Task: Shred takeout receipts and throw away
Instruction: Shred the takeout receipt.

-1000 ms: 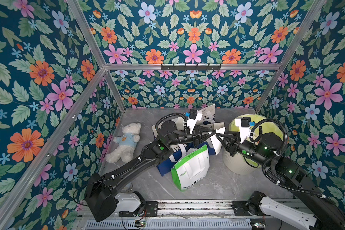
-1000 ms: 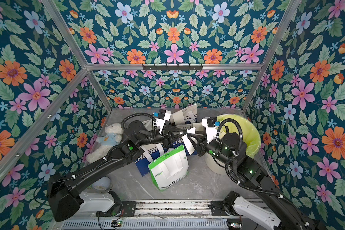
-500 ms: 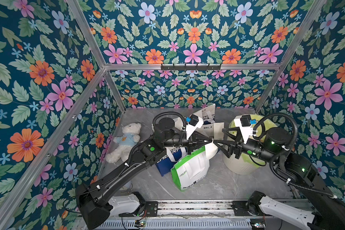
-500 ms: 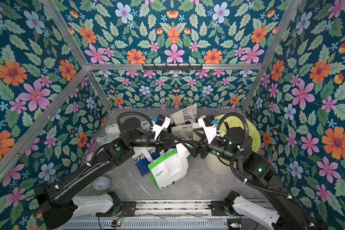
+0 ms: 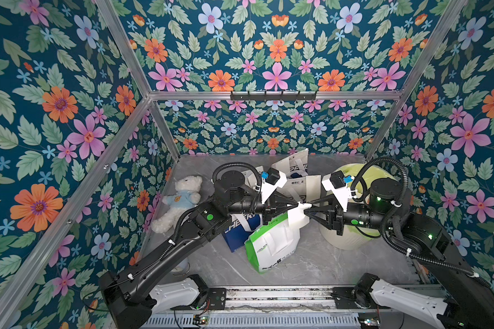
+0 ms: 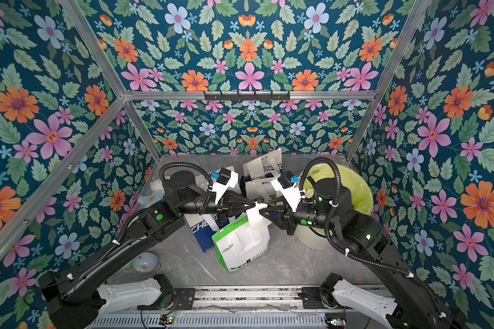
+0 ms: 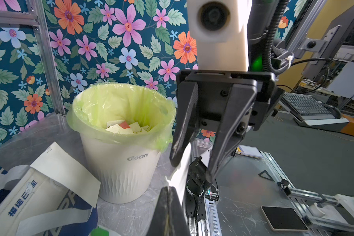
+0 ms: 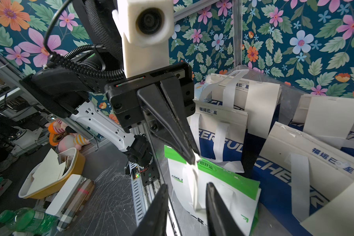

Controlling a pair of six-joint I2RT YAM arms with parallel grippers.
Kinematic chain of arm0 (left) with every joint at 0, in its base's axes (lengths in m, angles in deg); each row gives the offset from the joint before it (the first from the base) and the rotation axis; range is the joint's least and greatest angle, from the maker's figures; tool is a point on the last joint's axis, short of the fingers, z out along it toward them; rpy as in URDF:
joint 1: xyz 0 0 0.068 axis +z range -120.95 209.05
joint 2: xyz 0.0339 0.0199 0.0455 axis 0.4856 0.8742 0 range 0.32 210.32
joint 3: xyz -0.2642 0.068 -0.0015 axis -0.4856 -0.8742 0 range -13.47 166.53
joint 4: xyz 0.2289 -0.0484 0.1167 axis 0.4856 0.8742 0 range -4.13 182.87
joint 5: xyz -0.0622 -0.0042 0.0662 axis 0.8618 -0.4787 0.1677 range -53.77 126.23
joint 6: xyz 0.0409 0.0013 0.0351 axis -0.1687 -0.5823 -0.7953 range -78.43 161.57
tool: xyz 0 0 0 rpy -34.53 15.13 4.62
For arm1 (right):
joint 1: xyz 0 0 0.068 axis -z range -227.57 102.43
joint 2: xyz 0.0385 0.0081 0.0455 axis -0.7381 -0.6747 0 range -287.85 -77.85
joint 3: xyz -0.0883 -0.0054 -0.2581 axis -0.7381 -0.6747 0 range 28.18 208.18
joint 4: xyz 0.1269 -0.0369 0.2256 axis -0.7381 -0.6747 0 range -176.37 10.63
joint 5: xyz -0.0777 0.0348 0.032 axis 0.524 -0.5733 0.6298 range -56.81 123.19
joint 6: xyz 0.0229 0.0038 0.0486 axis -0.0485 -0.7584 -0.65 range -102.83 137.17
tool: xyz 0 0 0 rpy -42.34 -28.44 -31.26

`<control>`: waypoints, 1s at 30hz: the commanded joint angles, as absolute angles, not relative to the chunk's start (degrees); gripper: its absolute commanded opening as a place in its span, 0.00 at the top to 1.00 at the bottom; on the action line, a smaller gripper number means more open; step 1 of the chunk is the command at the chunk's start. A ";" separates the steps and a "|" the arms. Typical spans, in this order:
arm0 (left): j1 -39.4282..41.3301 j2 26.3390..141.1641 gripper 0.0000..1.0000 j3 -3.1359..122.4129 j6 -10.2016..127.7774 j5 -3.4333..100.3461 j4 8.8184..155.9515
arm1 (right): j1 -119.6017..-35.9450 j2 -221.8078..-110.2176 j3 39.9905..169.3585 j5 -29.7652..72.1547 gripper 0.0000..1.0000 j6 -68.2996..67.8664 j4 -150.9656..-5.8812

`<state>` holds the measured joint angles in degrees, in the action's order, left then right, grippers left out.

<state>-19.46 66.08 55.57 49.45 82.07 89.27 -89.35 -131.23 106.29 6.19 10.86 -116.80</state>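
The left hand (image 5: 296, 204) is clenched on the top edge of a takeout receipt (image 5: 296, 218). It holds the sheet in the air over the green-and-white bag (image 5: 268, 247), hanging long axis downward. The right hand (image 5: 307, 208), jaws apart, straddles it edge-on, probably to pinch and tear near the bin (image 5: 342, 239).

Top views look down; wrist views, close, share the receipt (image 7: 181, 167).
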 commanded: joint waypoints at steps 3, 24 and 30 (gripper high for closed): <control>-19.47 66.41 1.00 56.07 48.34 81.92 89.21 | -89.41 -131.72 106.32 4.19 0.71 10.75 -114.67; -19.47 65.97 0.64 54.73 49.88 81.72 86.37 | -89.39 -132.43 104.94 8.92 1.00 7.79 -112.43; -19.47 66.51 0.61 53.73 51.67 83.16 83.07 | -89.39 -130.81 103.81 9.90 1.00 7.24 -110.78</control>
<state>-19.46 66.30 53.80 50.61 81.64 86.86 -89.35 -131.34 104.02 8.62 7.67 -113.55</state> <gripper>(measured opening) 0.392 0.050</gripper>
